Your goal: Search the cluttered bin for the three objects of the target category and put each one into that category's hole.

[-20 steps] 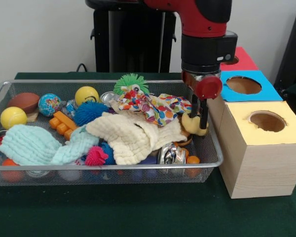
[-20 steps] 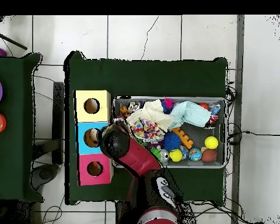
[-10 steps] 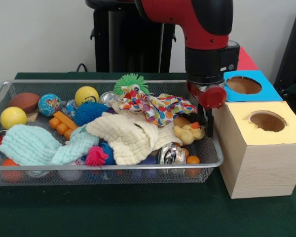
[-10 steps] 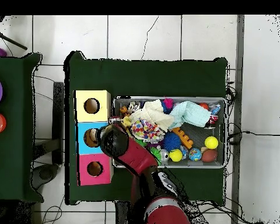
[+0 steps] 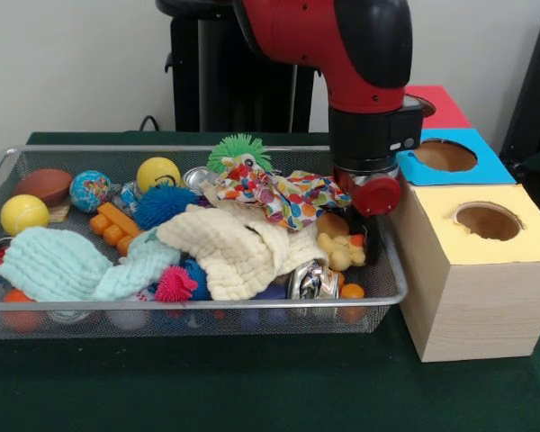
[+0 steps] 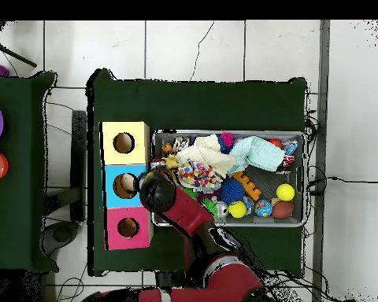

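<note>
Bin (image 5: 189,315), a wire-mesh tray on the green table (image 5: 252,387), holds the clutter. Nearest the front wall lie a pale blue cloth (image 5: 63,265), a pink spiky ball (image 5: 175,284) and a crumpled silver object (image 5: 313,280). Behind these, a cream cloth (image 5: 234,247) spreads across the middle, with a yellow duck toy (image 5: 340,245) at its right, close to the bin's right wall. Farther back sit a multicoloured spotted cloth (image 5: 283,193), a blue spiky ball (image 5: 162,205), orange blocks (image 5: 115,225), two yellow balls and a green spiky ball (image 5: 238,148). Right of the bin stand the yellow box (image 5: 481,270), blue box (image 5: 445,157) and red box (image 5: 436,106), each with a round hole. Gripper (image 5: 371,236) hangs just beside the duck; whether its fingers are apart or together cannot be told. No legible writing appears.
</note>
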Robot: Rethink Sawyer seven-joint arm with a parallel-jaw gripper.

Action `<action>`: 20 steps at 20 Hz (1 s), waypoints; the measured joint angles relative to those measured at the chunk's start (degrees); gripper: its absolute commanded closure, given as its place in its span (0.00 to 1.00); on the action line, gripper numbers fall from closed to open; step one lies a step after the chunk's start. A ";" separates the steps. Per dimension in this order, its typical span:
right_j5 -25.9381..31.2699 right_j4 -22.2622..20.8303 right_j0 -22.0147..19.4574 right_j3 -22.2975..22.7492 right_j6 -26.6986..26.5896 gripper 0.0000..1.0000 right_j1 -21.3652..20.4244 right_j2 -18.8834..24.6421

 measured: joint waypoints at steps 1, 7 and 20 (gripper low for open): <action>-0.25 -0.15 -0.18 -0.01 0.00 0.00 0.19 0.13; -1.98 -0.79 -0.05 -0.09 0.00 1.00 1.30 0.27; -1.26 -0.83 2.79 -0.02 0.00 1.00 -0.94 -2.22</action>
